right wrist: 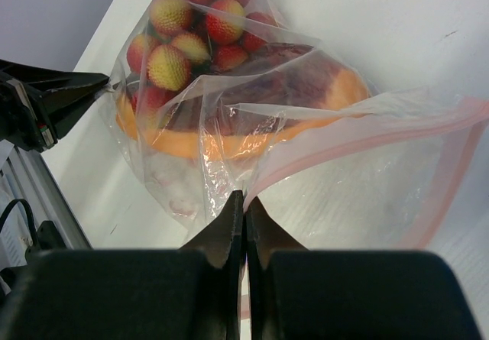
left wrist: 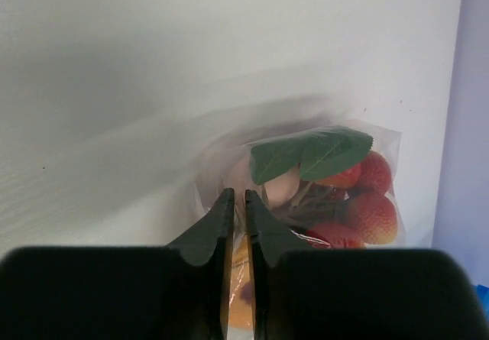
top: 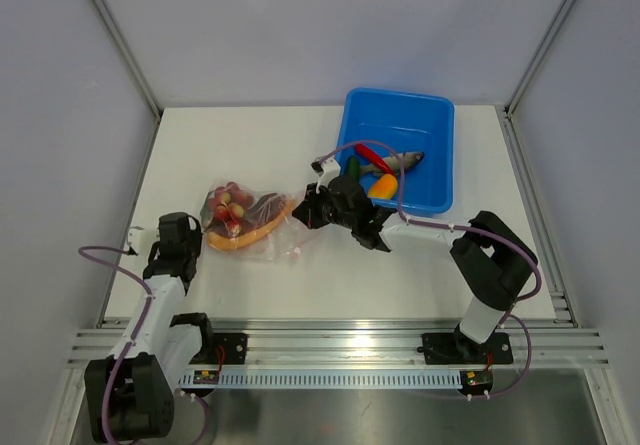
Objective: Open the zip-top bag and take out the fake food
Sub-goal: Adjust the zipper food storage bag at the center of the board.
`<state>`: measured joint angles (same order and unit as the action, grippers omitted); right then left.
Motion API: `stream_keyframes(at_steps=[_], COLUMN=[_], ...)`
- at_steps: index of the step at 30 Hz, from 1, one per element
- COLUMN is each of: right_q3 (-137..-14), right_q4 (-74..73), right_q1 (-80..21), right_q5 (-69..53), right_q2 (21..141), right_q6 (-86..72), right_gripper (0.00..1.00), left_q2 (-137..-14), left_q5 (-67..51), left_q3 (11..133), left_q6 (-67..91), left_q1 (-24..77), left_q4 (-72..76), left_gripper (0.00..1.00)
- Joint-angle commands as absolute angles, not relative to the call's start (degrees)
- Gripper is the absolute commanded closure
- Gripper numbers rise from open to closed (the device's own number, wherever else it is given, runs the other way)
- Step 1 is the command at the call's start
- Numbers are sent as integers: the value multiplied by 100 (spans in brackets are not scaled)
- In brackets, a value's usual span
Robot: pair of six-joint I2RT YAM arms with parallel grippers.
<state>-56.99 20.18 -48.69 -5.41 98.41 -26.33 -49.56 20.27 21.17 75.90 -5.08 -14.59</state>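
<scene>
Tabletop [top: 250, 145]: white, zip-top bag [top: 255, 217] left of centre.
Left jaws: nearly closed at bag's left end, grip unclear.
Right jaws: pinching bag film.

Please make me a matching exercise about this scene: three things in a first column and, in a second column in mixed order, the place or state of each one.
Column one:
1. grey fish
2. red fruit bunch
3. right gripper

Column two:
A. inside the zip-top bag
B. lying in the blue tub
C. shut on a fold of the bag's plastic

Right pairs: 1-B, 2-A, 3-C.
</scene>
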Motion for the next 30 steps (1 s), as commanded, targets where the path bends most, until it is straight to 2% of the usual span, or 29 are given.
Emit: stream_keyframes(at_steps=[1,3,9,16,30], right_q3=[-5933,-5959,-5968,-6003,-5907], right_q4=[2083,2083,2101,2127,1811], right_q1=[-4808,-4808,-4808,-4808,-4632], right_q5=[-510,-545,-589,-738,-115], right_q2=[9923,9967,10002,10178,10116], right_q6=[-2593,-2619,-2654,-2760,-3208], right_gripper=[98,98,98,99,100], left_q2=[-4781,-4711,-4334,-3192,-2163], left_q5=[2154,2153,2101,2206,2970], left_q3=[2136,2118,1838,1415,1679], left_q6=[7559,7585,7875,7867,7963], left_q1=[-527,-527,-519,-483,-475], left_q4=[-1380,-1371,-1214,-431,-1124], left_gripper=[94,100,100,100,100])
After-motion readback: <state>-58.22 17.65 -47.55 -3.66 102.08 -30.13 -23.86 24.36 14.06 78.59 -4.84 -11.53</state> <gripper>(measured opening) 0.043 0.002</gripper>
